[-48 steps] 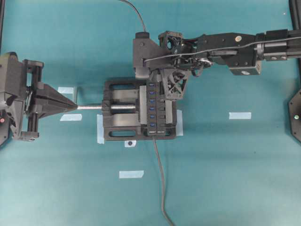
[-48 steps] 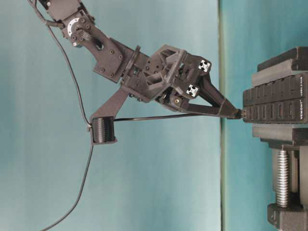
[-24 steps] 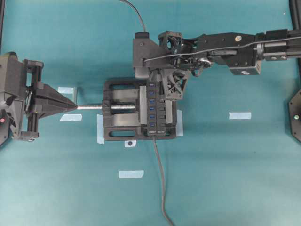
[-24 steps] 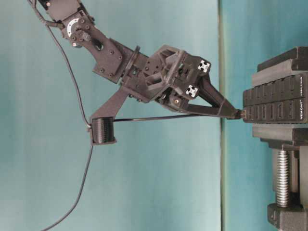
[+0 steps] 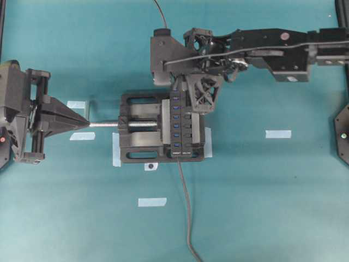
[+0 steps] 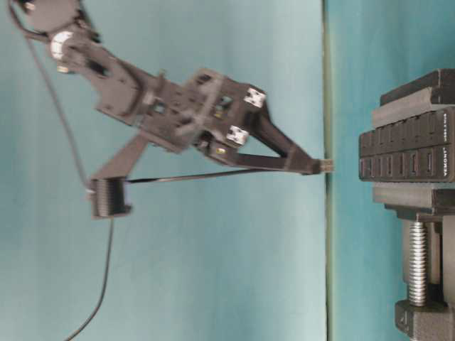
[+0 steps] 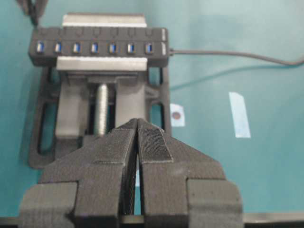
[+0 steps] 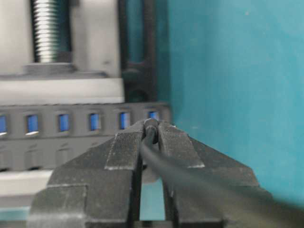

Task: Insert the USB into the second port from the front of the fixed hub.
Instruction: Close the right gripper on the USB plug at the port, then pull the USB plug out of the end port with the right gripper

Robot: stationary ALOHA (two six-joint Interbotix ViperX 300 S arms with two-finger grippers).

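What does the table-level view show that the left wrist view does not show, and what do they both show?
Only the table-level view shows the right gripper shut on the USB, with a clear gap between the plug and the hub. Only the left wrist view shows the left gripper shut, the hub's seven blue ports and two pieces of tape on the table. Both show the hub clamped in the vise with its silver screw.
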